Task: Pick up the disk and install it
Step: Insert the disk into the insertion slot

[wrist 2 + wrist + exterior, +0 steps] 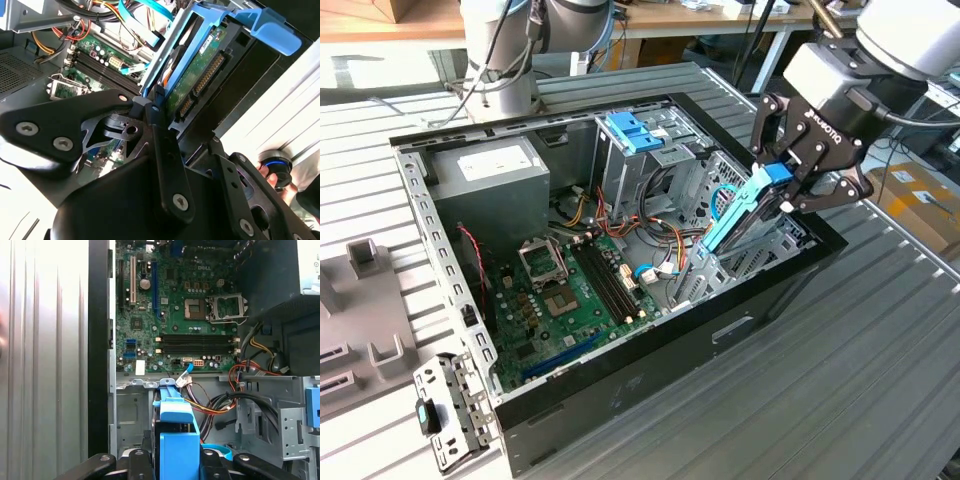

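Observation:
The disk [738, 218], a dark drive in bright blue rails, hangs steeply tilted over the drive bay at the end of the open computer case [620, 385] on the exterior view's right. Its lower end dips among the metal bay walls; its upper blue tab sticks up. My gripper [782, 188] is shut on that upper end. In the second wrist view the disk [200, 75] shows its green circuit side, with a black finger [156, 102] pressed on its blue rail. The first wrist view looks down along the disk's blue rail [175, 422] into the case.
Inside the case lie the green motherboard [570, 290], a grey power supply box [485, 172], a paler blue tray [635, 130] on the upper cage, and loose cables [660, 250] beside the bay. A metal bracket [445, 415] and grey fixtures [360, 300] sit on the slatted table.

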`<state>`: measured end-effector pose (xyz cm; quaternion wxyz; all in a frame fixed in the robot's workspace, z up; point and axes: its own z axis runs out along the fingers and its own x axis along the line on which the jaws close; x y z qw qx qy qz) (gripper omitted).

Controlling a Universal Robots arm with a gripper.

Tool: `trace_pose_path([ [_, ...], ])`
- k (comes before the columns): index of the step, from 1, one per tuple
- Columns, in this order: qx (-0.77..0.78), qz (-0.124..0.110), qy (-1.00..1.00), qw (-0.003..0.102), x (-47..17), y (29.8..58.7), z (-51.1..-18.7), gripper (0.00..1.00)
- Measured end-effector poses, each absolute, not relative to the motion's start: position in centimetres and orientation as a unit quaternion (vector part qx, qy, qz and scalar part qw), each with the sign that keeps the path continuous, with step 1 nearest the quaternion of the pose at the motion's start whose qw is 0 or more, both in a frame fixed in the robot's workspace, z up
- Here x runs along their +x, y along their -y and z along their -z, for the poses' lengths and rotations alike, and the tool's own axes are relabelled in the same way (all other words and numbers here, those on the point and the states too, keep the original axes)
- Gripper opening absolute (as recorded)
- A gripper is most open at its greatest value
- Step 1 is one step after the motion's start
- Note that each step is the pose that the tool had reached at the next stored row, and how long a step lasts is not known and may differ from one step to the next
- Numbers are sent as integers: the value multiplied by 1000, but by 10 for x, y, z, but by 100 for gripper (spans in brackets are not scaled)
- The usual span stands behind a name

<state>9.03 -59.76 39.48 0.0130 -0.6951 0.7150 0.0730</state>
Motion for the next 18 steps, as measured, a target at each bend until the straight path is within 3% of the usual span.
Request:
trace_pose_path([
  [15,-695,-73,-715,13,90,598,-377,36],
  [16,-695,-74,-715,14,90,598,-375,37],
  [18,-695,-73,-715,13,90,598,-377,50],
])
